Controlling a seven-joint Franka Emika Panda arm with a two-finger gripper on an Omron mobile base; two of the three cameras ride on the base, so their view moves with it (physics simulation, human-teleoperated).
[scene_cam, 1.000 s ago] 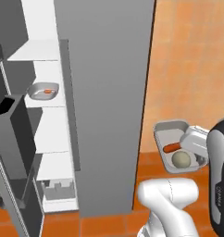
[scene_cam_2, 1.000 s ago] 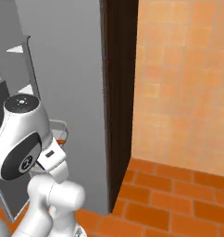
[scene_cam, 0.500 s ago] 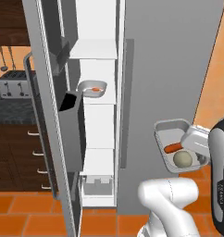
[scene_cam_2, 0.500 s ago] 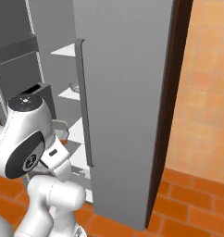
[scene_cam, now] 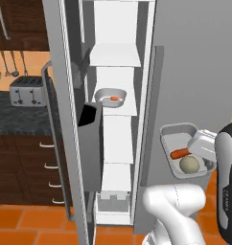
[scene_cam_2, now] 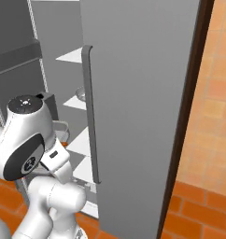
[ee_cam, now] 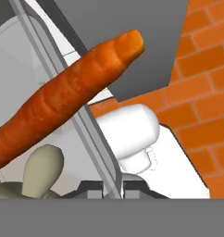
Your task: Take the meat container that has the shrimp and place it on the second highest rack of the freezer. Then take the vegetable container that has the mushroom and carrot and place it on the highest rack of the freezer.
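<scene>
While the shrimp tray [scene_cam: 111, 98] rests on a freezer [scene_cam: 194, 72] shelf at upper centre, the gripper [ee_cam: 113, 189] pinches the vegetable container [scene_cam: 185, 150] by its thin rim, lower right; light, rigid, its carrot [scene_cam: 179, 153] and mushroom [scene_cam: 189, 165] could roll.

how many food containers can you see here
2: the shrimp container sits on a freezer shelf; the vegetable container is held beside the freezer in the shut gripper. More may be hidden.
</scene>
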